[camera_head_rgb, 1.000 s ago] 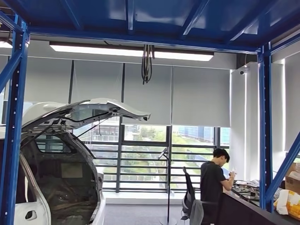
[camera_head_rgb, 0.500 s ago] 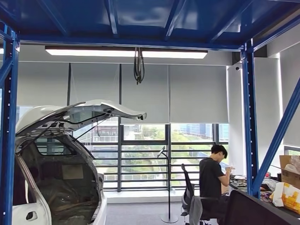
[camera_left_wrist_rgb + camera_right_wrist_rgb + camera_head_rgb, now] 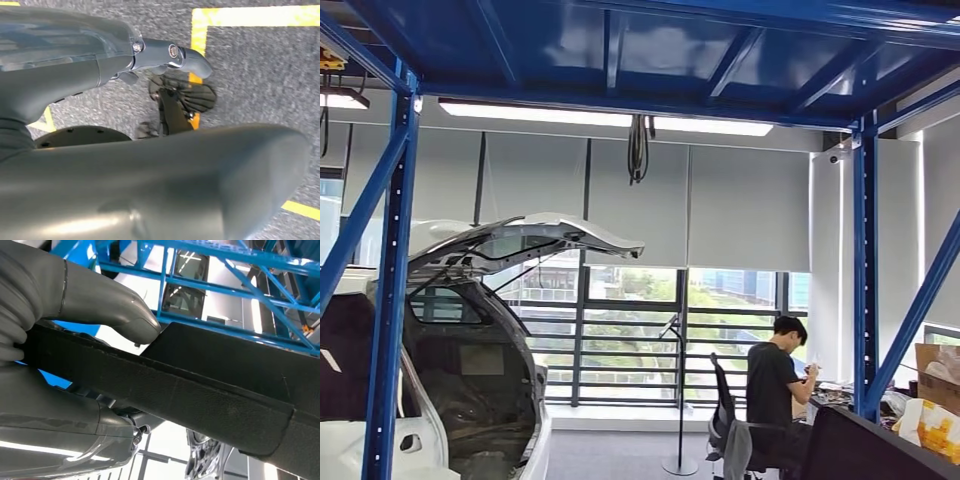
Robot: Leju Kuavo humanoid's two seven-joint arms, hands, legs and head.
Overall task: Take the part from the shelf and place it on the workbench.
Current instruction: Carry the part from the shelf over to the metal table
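The right hand (image 3: 64,355) grips the part (image 3: 211,375), a long black textured panel clamped between its thumb and fingers, with blue shelf framing (image 3: 234,270) beyond it. The left hand (image 3: 151,100) hangs over grey floor (image 3: 256,70) marked with yellow lines; whether its fingers are spread or closed cannot be told. Ahead, a person (image 3: 773,385) sits at a desk (image 3: 863,440) near a white car (image 3: 471,330).

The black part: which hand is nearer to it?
Right. The right hand grips the black part; the left hand hangs over the grey floor, holding nothing.
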